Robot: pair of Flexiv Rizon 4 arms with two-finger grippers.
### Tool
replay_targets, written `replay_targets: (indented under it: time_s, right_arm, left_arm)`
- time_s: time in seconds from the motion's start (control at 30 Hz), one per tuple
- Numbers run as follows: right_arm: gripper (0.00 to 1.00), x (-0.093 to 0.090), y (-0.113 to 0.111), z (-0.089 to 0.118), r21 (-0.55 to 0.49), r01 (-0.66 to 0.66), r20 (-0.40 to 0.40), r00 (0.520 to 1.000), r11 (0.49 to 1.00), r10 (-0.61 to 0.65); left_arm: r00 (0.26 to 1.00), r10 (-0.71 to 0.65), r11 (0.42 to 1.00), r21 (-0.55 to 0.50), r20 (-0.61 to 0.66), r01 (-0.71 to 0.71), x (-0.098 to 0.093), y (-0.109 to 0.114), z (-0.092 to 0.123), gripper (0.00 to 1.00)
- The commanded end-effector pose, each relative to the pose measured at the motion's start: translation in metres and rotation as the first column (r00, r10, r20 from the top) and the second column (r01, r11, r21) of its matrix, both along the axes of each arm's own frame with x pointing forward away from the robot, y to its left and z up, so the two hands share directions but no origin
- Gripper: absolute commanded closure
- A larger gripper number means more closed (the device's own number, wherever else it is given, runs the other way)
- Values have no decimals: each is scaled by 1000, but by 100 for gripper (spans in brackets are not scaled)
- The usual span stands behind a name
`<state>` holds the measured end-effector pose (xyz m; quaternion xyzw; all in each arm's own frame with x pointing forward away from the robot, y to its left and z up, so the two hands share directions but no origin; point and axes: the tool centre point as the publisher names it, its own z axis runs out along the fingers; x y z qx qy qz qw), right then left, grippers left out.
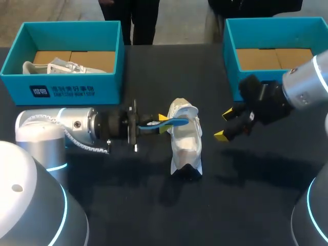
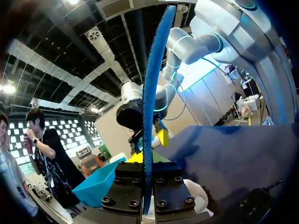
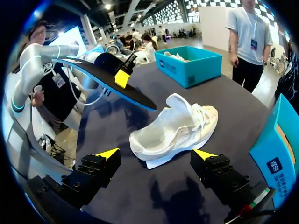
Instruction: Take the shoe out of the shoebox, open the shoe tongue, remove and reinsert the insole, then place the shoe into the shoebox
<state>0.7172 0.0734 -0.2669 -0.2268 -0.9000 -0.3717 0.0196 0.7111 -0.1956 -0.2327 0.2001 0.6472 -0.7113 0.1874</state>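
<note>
Left arm [image 1: 56,128]: lying across the lower left of the frame, stretching toward the middle.
Left gripper [image 1: 163,123]: clamping the blue insole [image 1: 174,122] around its middle, with a finger pressing on each face.
Insole: sticking out past the yellow tips, one end hanging over the shoe's top in the head view; whether it is touching the shoe cannot be told.
Shoe [image 1: 185,141]: white, resting on the black table [image 1: 154,205] at the middle of the frame, outside both boxes.
Right gripper [image 1: 224,125]: hovering just right of the shoe, fingers standing wide apart and holding nothing.
Left box [image 1: 61,91]: teal, sitting at the upper left, holding a second white shoe [image 1: 51,66].
Right box [image 1: 230,61]: teal, sitting at the upper right, showing only its cardboard floor.
</note>
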Motion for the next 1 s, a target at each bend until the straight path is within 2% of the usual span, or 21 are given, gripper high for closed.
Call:
replay_targets:
  time_s: [0.03, 0.4, 0.5, 0.6, 1.0]
  right_arm:
    - [0, 1, 3, 0, -7, 3, -1, 1000, 1000, -3]
    - [0, 1, 3, 0, -7, 3, -1, 1000, 1000, -3]
    - [0, 0, 0, -5, -21, -4, 91, 996, 1000, 6]
    - [0, -1, -4, -9, -15, -4, 141, 990, 1000, 6]
    - [0, 1, -7, -33, -20, -58, 116, 991, 998, 60]
  left_arm:
    - [1000, 14, 1000, 6, 0, -14, -5, -2, 3, 100]
    - [1000, 14, 1000, 6, 0, -14, -5, -2, 3, 100]
    - [1000, 14, 1000, 6, 0, -14, -5, -2, 3, 100]
    - [999, 25, 999, 27, 27, -26, -6, -5, 1, 100]
    - [997, 44, 998, 35, 56, -46, -11, -14, -12, 100]
